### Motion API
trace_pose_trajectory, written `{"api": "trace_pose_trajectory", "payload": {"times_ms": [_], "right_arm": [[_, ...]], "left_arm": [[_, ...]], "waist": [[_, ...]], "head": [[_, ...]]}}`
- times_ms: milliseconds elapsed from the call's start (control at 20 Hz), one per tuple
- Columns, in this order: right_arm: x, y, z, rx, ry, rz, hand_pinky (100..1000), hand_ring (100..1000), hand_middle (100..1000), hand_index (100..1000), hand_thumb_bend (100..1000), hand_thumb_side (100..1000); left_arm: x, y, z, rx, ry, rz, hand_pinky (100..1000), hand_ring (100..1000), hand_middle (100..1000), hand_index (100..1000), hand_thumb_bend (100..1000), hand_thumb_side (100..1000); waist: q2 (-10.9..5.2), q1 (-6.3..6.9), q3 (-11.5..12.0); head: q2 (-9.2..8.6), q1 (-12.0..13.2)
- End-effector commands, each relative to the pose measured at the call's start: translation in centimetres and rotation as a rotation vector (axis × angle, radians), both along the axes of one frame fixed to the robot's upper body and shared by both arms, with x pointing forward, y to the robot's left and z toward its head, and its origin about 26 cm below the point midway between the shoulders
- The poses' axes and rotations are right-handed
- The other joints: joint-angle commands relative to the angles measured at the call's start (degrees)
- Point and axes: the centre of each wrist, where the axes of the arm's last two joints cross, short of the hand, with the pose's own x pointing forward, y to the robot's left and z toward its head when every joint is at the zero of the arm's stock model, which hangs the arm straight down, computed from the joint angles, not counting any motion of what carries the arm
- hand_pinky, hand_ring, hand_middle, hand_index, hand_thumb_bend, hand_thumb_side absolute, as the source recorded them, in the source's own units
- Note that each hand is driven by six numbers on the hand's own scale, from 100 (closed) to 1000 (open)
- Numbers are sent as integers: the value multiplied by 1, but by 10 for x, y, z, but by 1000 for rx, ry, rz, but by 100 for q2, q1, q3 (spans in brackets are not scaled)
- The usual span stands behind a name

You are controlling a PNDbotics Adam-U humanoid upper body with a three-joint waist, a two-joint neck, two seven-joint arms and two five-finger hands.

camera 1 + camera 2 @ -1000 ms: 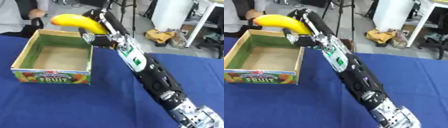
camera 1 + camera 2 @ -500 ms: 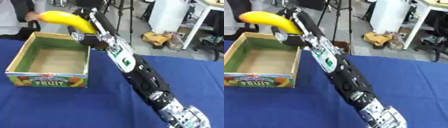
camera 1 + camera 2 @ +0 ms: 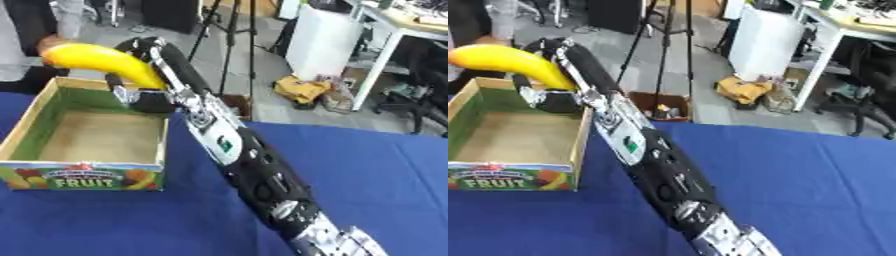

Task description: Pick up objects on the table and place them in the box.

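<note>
Over the far right corner of the box (image 3: 163, 145) hung the right hand (image 3: 138, 92), reached out at the end of a long black arm that crossed the blue tabletop (image 3: 367, 165) from the lower right; its fingers were curled round the near end of a banana (image 3: 101, 60), which it held well clear of the cardboard. The banana's long axis ran from the hand up and away to the left, its free tip pointing past the box's far rim toward the floor beyond; so the fruit lay above the back edge of the box rather than over the middle of its open floor. The box stood open and looked empty inside, its printed fruit label facing the camera, its brown bottom fully showing to the left and nearer side of the hand.

By my judgement the carry was nearly done and only the release remained; the relation that mattered was that the box floor lay below and to the near left of the hand, so the banana would need to come down and inward before the fingers let go, or its far tip might catch the back wall or tip outside. No left hand showed in either view.
</note>
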Motion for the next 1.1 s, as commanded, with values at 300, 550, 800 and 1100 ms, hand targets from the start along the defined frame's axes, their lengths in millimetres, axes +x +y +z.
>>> {"api": "trace_pose_trajectory", "payload": {"times_ms": [300, 550, 800, 1100], "right_arm": [[-5, 0, 13, -8, -51, 7, 661, 767, 406, 553, 100, 309], [-4, -2, 12, -10, -43, 10, 664, 769, 405, 555, 100, 309], [-3, 2, 10, -36, -45, 16, 660, 769, 407, 552, 100, 310], [0, 10, 8, -44, -49, 38, 661, 770, 405, 552, 100, 310]], "left_arm": [[-4, 4, 7, 13, -21, 6, 498, 586, 663, 860, 100, 895], [-4, 5, 5, 12, -8, 8, 497, 585, 662, 860, 100, 892], [-5, 6, 3, 7, 4, 8, 496, 583, 660, 859, 100, 893], [-4, 4, 4, 3, 1, -5, 496, 583, 660, 859, 100, 893]], "waist": [[-88, 66, 33], [-50, 132, 71], [-8, 147, 123], [23, 157, 151]], "head": [[-295, -194], [-364, -409], [-320, -514], [-354, -638]]}}
